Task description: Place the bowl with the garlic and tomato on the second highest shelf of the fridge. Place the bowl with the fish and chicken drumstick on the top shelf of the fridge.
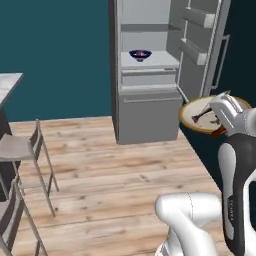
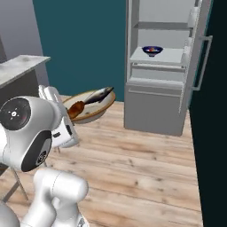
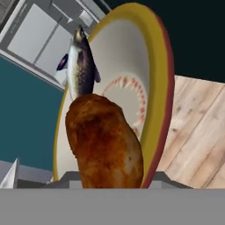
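Tan bowl with fish and drumstick carried toward the open fridge

The gripper (image 1: 216,116) is clamped on the near rim of the shallow tan bowl (image 2: 95,111), held in the air at 9 o'clock of the fridge (image 2: 155,106) in the right base view; the fish (image 2: 98,95) lies at 2 o'clock of the chicken drumstick (image 2: 76,107) inside. The bowl looks stiff and light, but its loose contents could slide, so I judge it should stay level, gripped at the rim. The blue bowl (image 1: 140,54) already sits on the second highest shelf (image 1: 159,60); the top shelf (image 2: 155,25) is bare. No readable writing anywhere
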### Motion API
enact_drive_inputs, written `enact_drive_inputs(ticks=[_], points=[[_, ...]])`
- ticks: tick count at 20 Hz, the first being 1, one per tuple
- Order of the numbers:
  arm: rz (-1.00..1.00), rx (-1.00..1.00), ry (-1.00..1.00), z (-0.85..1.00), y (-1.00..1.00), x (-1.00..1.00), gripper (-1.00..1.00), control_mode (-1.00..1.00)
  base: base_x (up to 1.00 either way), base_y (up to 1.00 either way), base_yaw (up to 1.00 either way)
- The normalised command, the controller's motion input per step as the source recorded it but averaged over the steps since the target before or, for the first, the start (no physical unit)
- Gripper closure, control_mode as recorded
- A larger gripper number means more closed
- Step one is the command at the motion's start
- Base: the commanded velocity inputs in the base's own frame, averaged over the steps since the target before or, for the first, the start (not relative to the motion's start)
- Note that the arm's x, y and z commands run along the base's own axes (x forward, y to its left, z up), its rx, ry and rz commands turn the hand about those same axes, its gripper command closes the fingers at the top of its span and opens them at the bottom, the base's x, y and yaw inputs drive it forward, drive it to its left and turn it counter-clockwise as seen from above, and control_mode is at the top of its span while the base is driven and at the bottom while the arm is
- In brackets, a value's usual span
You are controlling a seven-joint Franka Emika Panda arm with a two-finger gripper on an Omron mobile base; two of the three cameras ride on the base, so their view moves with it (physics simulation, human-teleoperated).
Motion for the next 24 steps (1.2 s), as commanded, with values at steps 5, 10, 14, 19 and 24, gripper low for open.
enact_drive_inputs(ticks=[5, 10, 14, 19, 24], points=[[0.0, 0.0, 0.0, 0.0, 0.0, 0.0, 1.0, 1.0, 1.0, 0.61, -0.04], [0.0, 0.0, 0.0, 0.0, 0.0, 0.0, 1.0, 1.0, 1.0, -0.11, -0.15], [0.0, 0.0, 0.0, 0.0, 0.0, 0.0, 1.0, 1.0, 1.0, -0.27, -0.13], [0.0, 0.0, 0.0, 0.0, 0.0, 0.0, 1.0, 1.0, 1.0, -0.55, -0.1], [0.0, 0.0, 0.0, 0.0, 0.0, 0.0, 1.0, 1.0, 1.0, -0.46, -0.07]])
